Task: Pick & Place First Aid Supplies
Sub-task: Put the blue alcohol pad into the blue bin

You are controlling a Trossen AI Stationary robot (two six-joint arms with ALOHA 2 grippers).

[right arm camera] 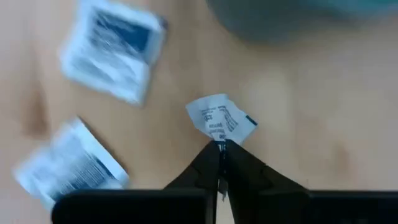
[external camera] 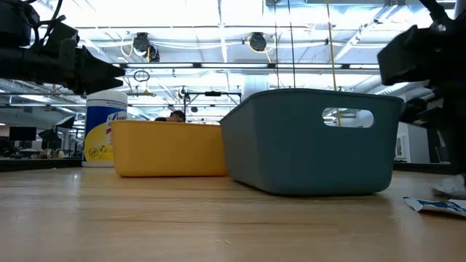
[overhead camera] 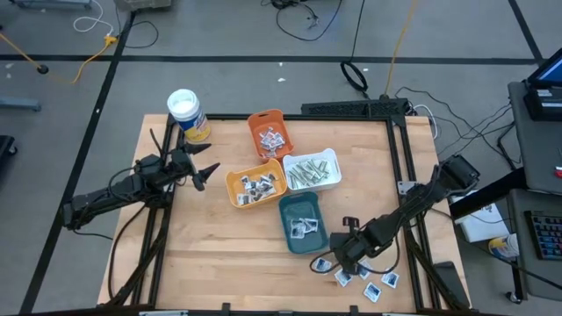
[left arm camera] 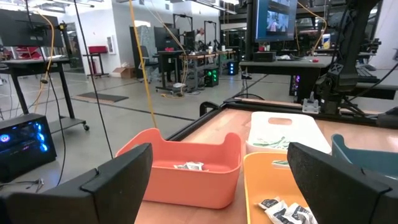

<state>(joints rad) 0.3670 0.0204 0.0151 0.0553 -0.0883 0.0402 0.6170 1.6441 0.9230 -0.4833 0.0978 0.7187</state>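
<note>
Now the right gripper (right arm camera: pixel 219 148) pinches a white sachet (right arm camera: pixel 221 122) just beside the teal tray (overhead camera: pixel 290 211), 2 more sachets (right arm camera: pixel 115 37) near; the left gripper (overhead camera: pixel 206 174) waits wide open by the canister (overhead camera: pixel 188 114).

The right gripper (right arm camera: pixel 221 148) points down at the pale wooden table top (right arm camera: pixel 298 99), its two dark fingers pressed together on the edge of a small crumpled white sachet with dark print (right arm camera: pixel 220 120). Two larger square white sachets with blue print lie flat nearby, one (right arm camera: pixel 114 50) farther off, the other (right arm camera: pixel 69 163) beside the fingers. A blurred teal tray (right arm camera: pixel 298 15) sits beyond.
</note>
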